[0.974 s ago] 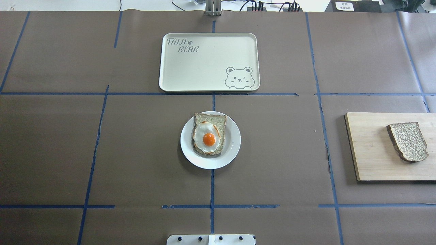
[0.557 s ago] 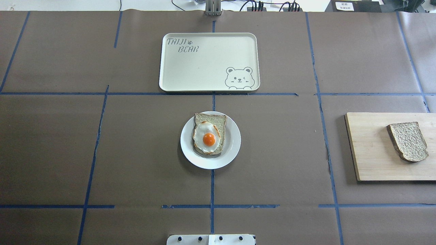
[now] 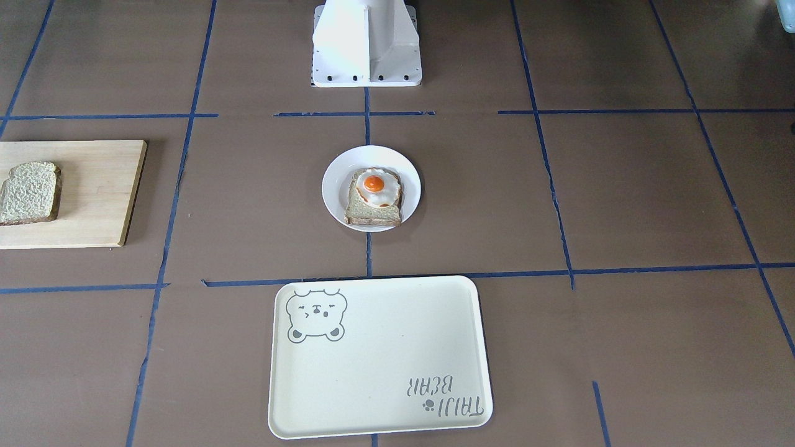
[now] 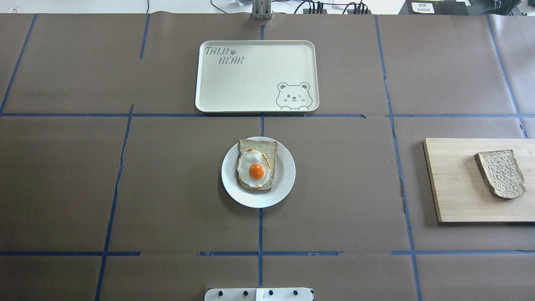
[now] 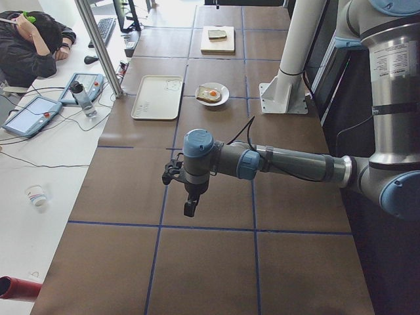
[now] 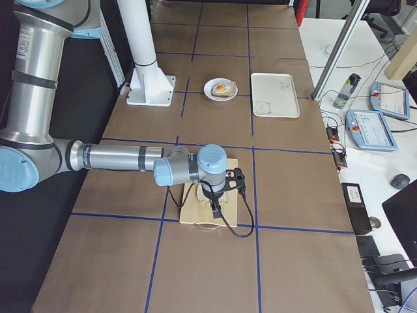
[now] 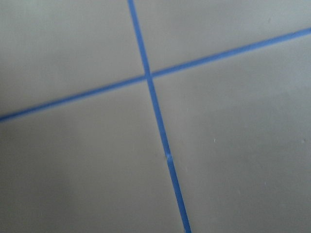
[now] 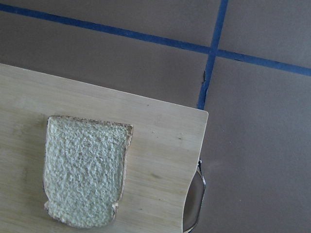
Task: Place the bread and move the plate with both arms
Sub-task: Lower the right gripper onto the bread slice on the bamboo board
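Overhead exterior: bread [image 4: 500, 173] lay on the board [image 4: 455, 188] — plate [image 4: 286, 184] (bearing egg toast [image 4: 256, 167]) well apart from it; finger spacing of left gripper [image 5: 189, 209] and right gripper [image 6: 216, 210] could not be told.

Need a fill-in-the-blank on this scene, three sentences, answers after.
1. The plain bread lies on a wooden ____.
2. The slice on the white plate is topped with a fried ____.
3. The plate sits between the robot's white pedestal and the cream ____ with the bear drawing.

Missing words: board; egg; tray.
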`<state>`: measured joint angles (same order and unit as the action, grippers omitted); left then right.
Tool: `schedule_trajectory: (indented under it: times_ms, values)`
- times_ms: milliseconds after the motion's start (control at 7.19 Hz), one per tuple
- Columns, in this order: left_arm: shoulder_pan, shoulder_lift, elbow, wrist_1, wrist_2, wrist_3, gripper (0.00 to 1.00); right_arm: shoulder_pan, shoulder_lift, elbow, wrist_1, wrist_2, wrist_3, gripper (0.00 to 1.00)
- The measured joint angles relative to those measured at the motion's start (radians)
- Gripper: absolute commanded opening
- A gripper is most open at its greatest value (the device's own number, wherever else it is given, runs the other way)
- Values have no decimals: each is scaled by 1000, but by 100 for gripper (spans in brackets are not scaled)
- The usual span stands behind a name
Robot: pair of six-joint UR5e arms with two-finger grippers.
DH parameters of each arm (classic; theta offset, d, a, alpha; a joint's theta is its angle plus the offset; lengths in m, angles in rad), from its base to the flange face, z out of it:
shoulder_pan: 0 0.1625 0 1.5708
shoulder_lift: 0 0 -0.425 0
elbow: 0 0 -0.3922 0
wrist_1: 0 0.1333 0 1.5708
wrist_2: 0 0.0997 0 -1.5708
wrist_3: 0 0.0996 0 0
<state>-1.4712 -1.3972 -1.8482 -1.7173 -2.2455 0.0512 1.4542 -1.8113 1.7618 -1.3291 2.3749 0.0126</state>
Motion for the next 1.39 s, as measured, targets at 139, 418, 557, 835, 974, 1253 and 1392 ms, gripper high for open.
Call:
schedule_trajectory:
  times_ms: [139,418,557,835,974,1253,1392]
  values:
    - [0,-3,24,-66,1,0,100,-29,-3,-54,126,29,84,99]
    - [1,-8,50,-120,-1,-1,100,-114,-5,-174,426,47,294,98]
    - [1,-29,70,-125,-2,-2,100,-161,-5,-221,570,48,412,95]
    - [0,-77,121,-128,-6,-1,100,-240,-5,-257,723,48,559,90]
    - [0,-83,129,-129,-6,-1,100,-265,-5,-264,744,45,581,88]
    - [0,-83,132,-130,-7,-1,100,-296,2,-290,753,39,591,83]
    - [-1,-83,132,-130,-7,-1,100,-301,4,-298,754,37,592,81]
